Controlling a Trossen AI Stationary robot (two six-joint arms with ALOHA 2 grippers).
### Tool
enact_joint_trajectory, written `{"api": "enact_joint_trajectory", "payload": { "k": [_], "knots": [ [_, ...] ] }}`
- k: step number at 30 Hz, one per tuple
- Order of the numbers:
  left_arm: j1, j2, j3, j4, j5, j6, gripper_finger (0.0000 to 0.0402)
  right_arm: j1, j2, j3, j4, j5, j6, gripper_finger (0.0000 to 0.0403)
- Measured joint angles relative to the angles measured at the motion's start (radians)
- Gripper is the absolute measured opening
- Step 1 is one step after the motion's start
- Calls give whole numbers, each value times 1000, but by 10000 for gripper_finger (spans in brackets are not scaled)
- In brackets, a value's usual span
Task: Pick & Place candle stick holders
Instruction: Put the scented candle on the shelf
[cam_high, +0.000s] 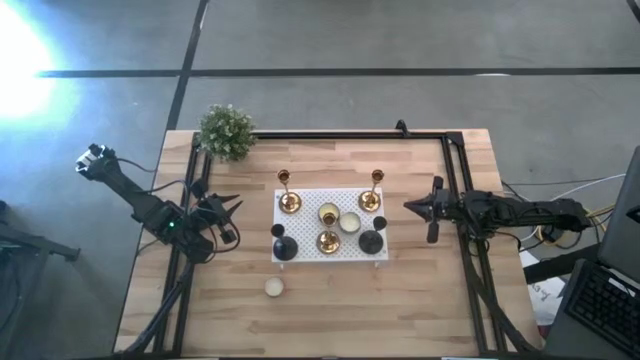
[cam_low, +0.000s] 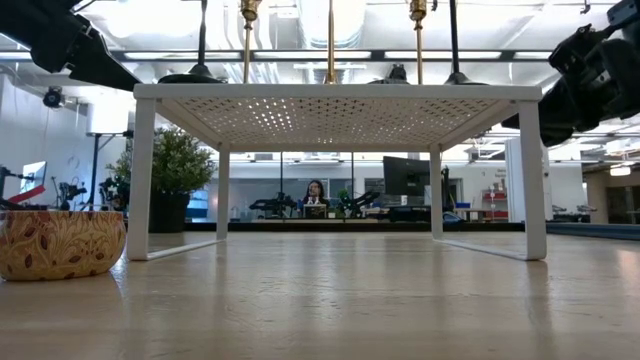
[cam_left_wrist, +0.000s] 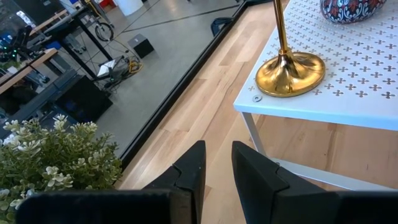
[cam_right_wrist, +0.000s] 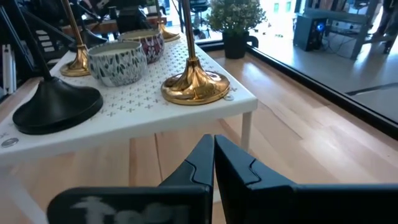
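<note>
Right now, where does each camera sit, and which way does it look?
High: above, facing straight down on the table, white rack and both arms.
Low: at tabletop height, looking under the rack toward the room; arms at the upper corners.
Left wrist: behind the left gripper, facing a brass holder.
Right wrist: behind the shut right gripper, facing the rack's other end.
All four share the rack.

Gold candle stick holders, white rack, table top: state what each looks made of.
Gold candle stick holders: polished brass-like metal, with mirror reflections on the flared base. White rack: likely painted sheet metal, thin and punched with a repeating pattern. Table top: pale wood, with visible plank seams and grain.
</note>
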Motion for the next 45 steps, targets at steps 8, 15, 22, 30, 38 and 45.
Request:
{"api": "enact_joint_trajectory", "payload": {
  "k": [8, 15, 22, 30, 38, 45],
  "knots": [
    [0, 0, 0, 0, 0, 0, 83, 0, 0, -2, -1, 0, -2, 8],
    [0, 0, 0, 0, 0, 0, 83, 0, 0, -2, -1, 0, -2, 8],
    [0, 0, 0, 0, 0, 0, 83, 0, 0, -2, -1, 0, -2, 8],
    [0, 0, 0, 0, 0, -7, 83, 1, 0, -2, -1, 0, -2, 9],
    [0, 1, 0, 15, 0, -19, 83, 1, 0, -2, -1, 0, -2, 9],
    [0, 7, 0, 22, -4, -24, 83, 1, 0, -2, -1, 0, -2, 9]
  ]
}}
